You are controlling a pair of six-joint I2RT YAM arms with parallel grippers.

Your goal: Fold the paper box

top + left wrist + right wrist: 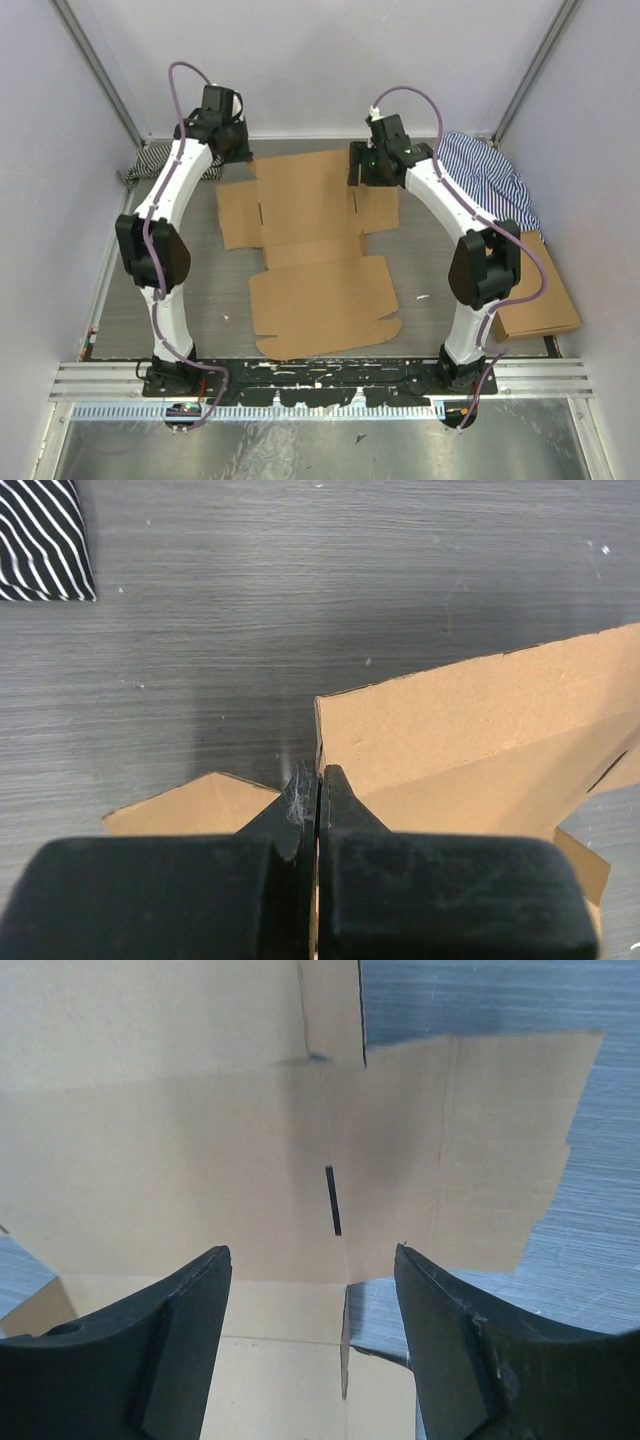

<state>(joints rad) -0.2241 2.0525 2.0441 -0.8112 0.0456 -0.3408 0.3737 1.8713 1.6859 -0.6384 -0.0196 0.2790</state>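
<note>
Your box [320, 300] lies almost flat; folding barely begun. Left jaws clenched on its far flap, right jaws released above.

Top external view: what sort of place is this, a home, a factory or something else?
Probably a robot lab test cell: plain grey panels wall in the table, the left arm and right arm stand on an aluminium rail at its near edge, and the flat paper box lies between them.

Left arm [168, 195] reaching forward, left gripper [318, 782] pinched closed (no gap between fingers), right arm [452, 198] likewise extended, right gripper [312, 1258] spread wide, pointing down.
</note>
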